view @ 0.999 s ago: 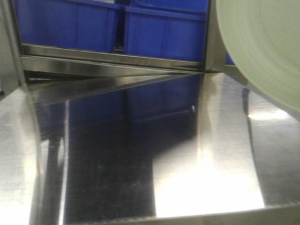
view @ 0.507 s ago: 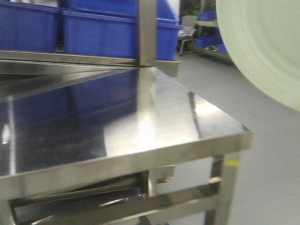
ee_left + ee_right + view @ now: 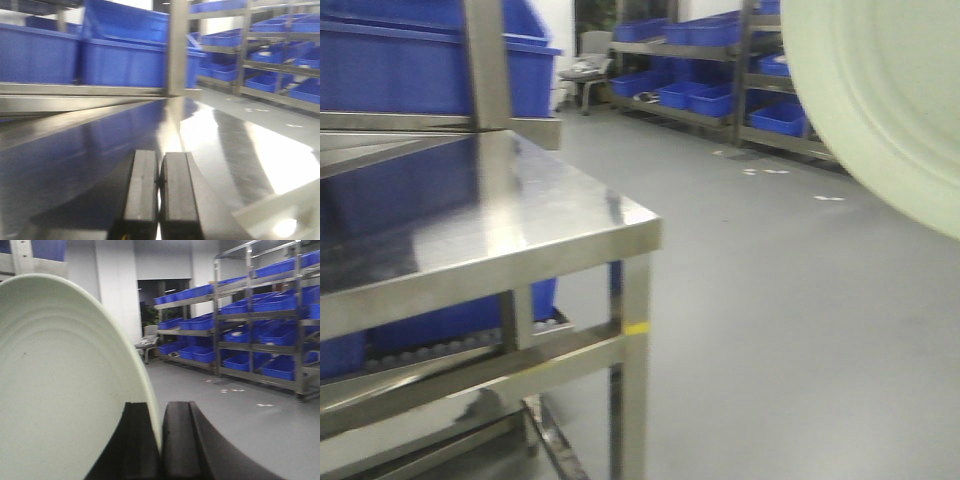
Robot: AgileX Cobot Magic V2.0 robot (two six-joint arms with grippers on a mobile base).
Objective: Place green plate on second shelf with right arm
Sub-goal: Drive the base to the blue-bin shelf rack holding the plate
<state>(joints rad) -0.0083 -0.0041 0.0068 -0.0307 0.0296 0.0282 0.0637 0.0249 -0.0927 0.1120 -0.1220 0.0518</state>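
My right jaws pinch the rim of the green plate (image 3: 60, 380), held on edge; my left jaws sit together, empty, above the worktop (image 3: 75, 165).

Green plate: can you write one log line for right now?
right pincer: shut on green plate rim | plate: in the air, not on shelf | left pincer: shut, empty, above steel table
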